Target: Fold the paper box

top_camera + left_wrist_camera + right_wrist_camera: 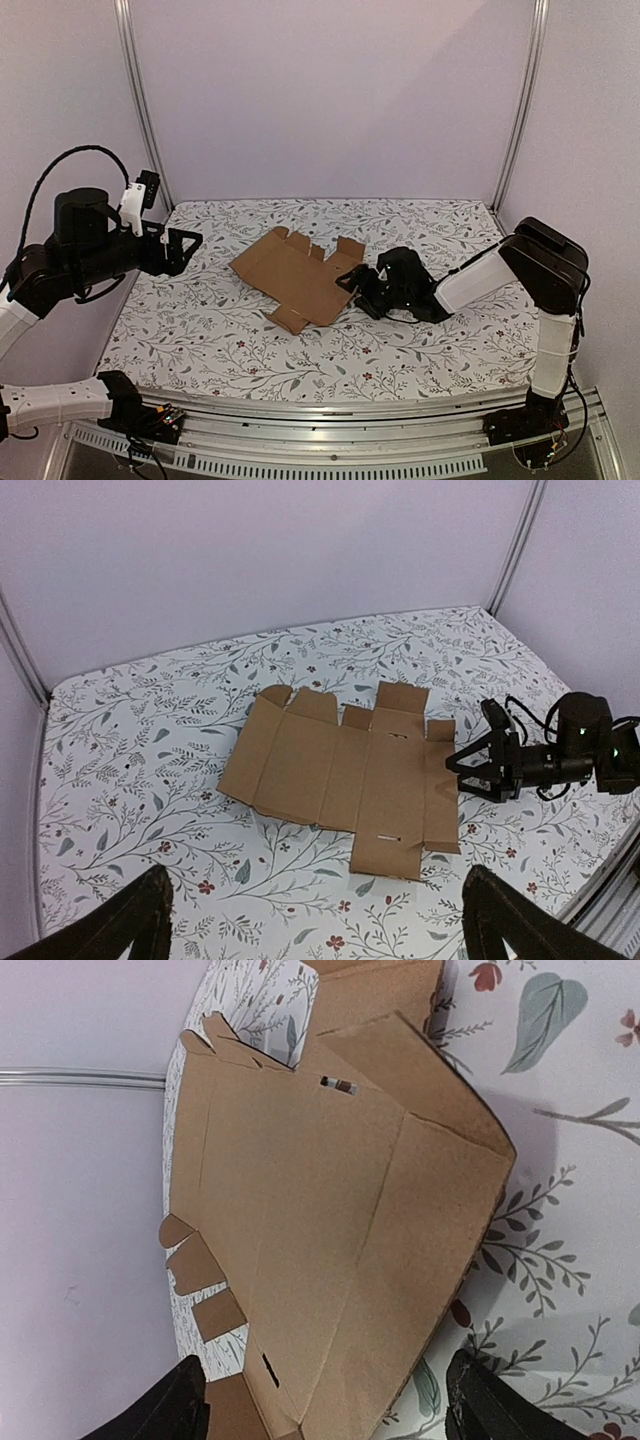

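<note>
Bright, diffuse light, views sharp; the paper box (pixel 330 1210) casts a soft shadow.

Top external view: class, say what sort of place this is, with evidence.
Probably a robot lab enclosure: left arm and right arm on a rail, patterned table bearing one flat paper box.

paper box (pixel 340 1220) cropped, right wrist view

Black arms (pixel 95 250), white shells (pixel 478 279), black cables (pixel 80 150)
</note>
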You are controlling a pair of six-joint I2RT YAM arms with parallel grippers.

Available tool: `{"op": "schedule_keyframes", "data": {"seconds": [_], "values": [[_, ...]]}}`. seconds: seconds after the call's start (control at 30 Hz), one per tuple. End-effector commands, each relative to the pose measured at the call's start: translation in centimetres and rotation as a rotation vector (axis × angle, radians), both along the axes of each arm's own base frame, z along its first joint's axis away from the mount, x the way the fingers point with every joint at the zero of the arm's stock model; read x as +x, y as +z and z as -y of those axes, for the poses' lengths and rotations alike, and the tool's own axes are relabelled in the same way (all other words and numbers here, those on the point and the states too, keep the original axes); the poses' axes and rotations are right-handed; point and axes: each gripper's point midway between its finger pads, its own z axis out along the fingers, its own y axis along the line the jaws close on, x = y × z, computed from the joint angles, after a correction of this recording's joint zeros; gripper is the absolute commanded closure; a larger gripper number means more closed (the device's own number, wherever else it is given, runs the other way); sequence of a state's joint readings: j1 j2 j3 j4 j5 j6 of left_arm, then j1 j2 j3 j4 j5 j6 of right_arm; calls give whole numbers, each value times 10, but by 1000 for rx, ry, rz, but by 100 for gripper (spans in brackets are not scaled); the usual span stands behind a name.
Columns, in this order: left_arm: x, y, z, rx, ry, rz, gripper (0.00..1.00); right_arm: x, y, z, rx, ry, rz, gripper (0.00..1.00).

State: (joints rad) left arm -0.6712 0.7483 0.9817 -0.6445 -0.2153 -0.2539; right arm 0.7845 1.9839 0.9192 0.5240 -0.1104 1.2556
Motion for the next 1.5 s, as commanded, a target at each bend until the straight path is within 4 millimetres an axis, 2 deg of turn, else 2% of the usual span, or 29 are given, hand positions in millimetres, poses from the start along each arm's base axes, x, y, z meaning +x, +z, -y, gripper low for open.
{"op": "schedule_keyframes", "data": {"seconds": [0.0, 0.2, 0.57, 0.7, 0.87, 1.07, 1.23, 1.4, 1.47], "values": [[2, -9, -4, 26, 10, -14, 1, -3, -26, -2, 65, -34, -50, 22], [5, -11, -3, 25, 12, -25, 1, -2, -38, 0, 74, -56, -66, 31], [8, -14, -4, 25, 19, -35, 1, 5, -46, -3, 116, -76, -69, 57], [8, -14, -5, 24, 21, -36, 1, 6, -46, -5, 120, -74, -66, 71], [9, -15, -6, 25, 26, -38, 1, 8, -43, -7, 125, -66, -57, 100], [10, -15, -7, 26, 33, -38, 1, 9, -26, -8, 128, -51, -17, 100], [12, -15, -7, 31, 39, -35, 1, 8, -2, -10, 126, -17, 24, 100], [16, -10, -3, 18, 38, -39, 1, 1, 36, -7, 59, 50, 93, 100], [17, -5, -2, 15, 38, -39, 1, -4, 57, -6, 33, 92, 122, 100]]}}
